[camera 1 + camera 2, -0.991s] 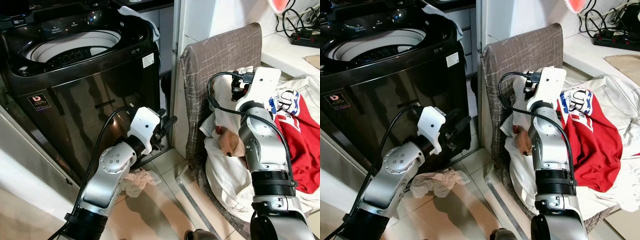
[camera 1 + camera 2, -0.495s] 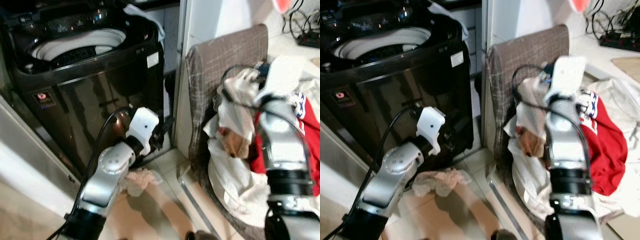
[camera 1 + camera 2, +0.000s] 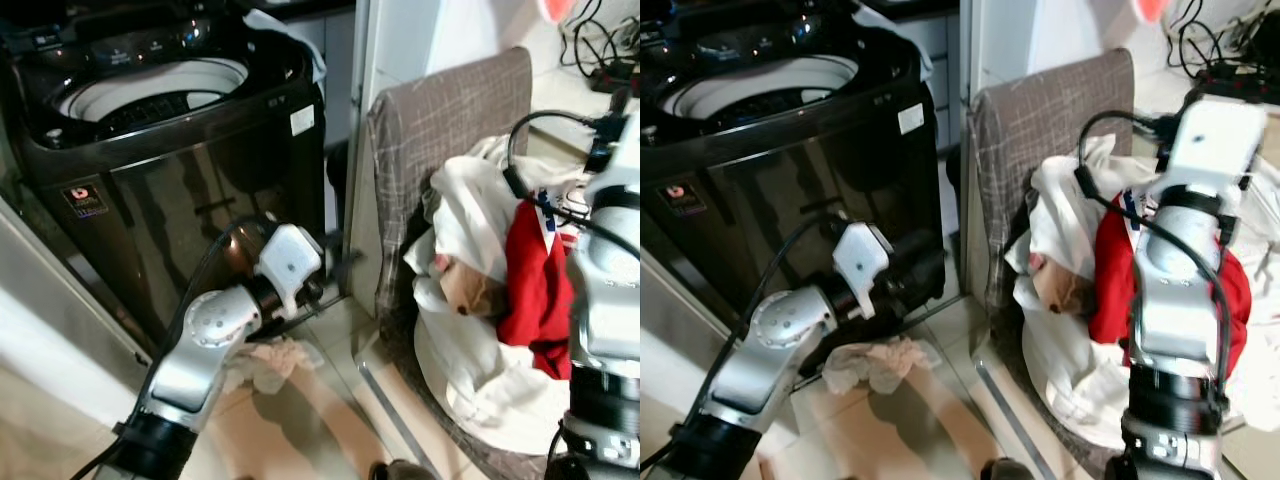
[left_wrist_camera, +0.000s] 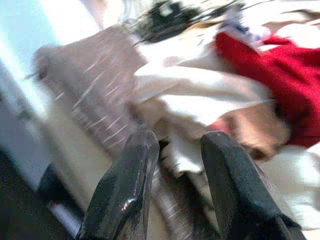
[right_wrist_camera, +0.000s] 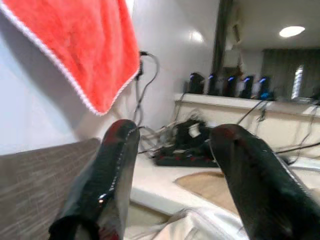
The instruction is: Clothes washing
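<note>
Left gripper (image 4: 172,165): fingers parted with a narrow gap, nothing between them; held low in front of the washing machine, aimed toward the chair at 3 o'clock. Right gripper (image 5: 175,165): fingers spread wide, empty; raised above the laundry pile at 2 o'clock, pointing toward the wall.

Washing machine (image 3: 180,190): dark top-loader, lid open, pale drum rim visible; 10 to 11 o'clock of the head views.

Chair (image 3: 440,120): brown-grey checked cover, upright back, just beside the machine at 1 o'clock.

Laundry pile (image 3: 470,360): heaped on the chair seat at 3 to 4 o'clock, white cloth spilling over the front edge.
- Red garment (image 3: 535,290): lies on the white cloth, beside the right arm.
- Tan piece (image 3: 470,292): tucked among white folds, touching the red garment.

Red towel (image 5: 85,45): white-edged, hanging on the wall above the chair.

Pink-beige rag (image 3: 270,362): crumpled on the tiled floor at 6 o'clock, under the left arm, at the machine's foot.

Power strip (image 5: 187,160): black, cables attached, on the pale counter behind the chair.
</note>
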Robot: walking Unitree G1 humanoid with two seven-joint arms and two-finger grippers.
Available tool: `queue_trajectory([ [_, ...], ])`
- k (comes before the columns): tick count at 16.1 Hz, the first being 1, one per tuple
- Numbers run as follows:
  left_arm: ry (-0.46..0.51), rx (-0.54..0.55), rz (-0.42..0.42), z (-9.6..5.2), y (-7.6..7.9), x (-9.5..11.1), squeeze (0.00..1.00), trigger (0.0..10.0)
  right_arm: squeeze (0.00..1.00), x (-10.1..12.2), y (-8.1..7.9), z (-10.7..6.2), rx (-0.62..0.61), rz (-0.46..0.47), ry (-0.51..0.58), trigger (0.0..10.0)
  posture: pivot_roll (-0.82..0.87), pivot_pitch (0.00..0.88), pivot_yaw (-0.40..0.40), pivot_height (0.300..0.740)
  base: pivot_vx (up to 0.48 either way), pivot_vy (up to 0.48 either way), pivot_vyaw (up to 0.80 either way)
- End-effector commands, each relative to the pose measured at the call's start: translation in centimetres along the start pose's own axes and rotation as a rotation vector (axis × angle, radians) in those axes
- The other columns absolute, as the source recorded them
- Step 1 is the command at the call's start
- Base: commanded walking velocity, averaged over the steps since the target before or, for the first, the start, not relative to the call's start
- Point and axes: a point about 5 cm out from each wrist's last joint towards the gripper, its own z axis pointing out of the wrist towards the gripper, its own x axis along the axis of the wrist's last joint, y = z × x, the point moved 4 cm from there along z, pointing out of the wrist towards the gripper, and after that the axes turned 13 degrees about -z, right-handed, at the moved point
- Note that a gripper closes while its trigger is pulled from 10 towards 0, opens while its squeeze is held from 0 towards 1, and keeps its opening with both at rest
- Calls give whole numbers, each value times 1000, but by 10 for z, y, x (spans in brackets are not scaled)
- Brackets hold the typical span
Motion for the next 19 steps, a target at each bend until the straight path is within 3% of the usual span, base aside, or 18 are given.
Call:
queue_trajectory([
  [1, 0, -38, 35, 3, 2, 2, 0, 10000, 1000, -8, -5, -4, 47, 53, -58, 10000, -203, 13, 17, 740, 0, 0, 0],
  [2, 13, -77, 65, 6, 5, 5, 0, 10000, 1000, -18, -14, -7, 96, 150, -125, 10000, -217, 12, 25, 740, 0, 0, 0],
  [6, 56, -222, 94, 22, 16, 18, 0, 10000, 1000, -46, -16, 0, 102, 265, -280, 10000, -226, 9, 41, 740, 0, 0, 0],
  [10, 167, -254, -72, 31, 15, 49, 0, 10000, 1000, -62, -21, -1, 82, 399, -446, 10000, -223, 13, 45, 740, 0, 0, 0],
  [13, 206, -273, -89, 29, 18, 56, 0, 10000, 1000, -63, -22, -1, 82, 435, -473, 10000, -221, 15, 44, 740, 0, 0, 0],
  [16, 145, -308, -75, 29, 30, 39, 0, 10000, 1000, -68, -28, 0, 108, 432, -495, 10000, -220, 16, 43, 740, 0, 0, 0],
  [19, 140, -305, -87, 29, 30, 39, 0, 10000, 1000, -66, -36, 2, 161, 456, -492, 10000, -217, 16, 41, 740, 0, 0, 0],
])
